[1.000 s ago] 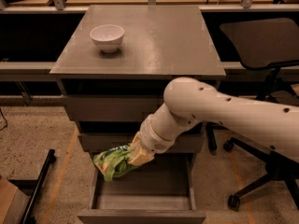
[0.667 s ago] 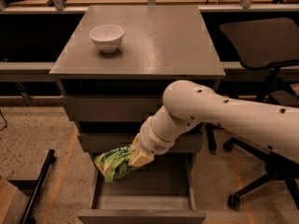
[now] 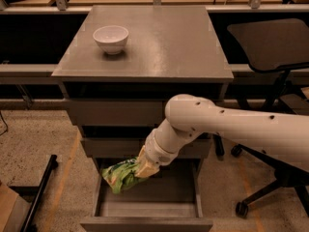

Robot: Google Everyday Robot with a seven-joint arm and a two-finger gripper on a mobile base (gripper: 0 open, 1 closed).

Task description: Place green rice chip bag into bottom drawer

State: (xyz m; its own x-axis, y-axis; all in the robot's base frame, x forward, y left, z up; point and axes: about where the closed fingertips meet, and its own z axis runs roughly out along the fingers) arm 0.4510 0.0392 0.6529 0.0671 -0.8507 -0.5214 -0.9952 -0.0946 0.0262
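My hand (image 3: 146,166), clamped on the crinkly bright-green rice chip bag (image 3: 120,175), has sunk slightly over the last second. The bag now hangs from it just above the open dull-grey metal bottom drawer (image 3: 159,204) beneath. I judge release is near.

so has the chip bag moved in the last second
Yes: the green rice chip bag, gripped by the end effector, has dropped slightly from the middle drawer front toward the open bottom drawer.

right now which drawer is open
The bottom drawer, pulled out; the top and middle drawers are shut. The gripper holds the green bag over it.
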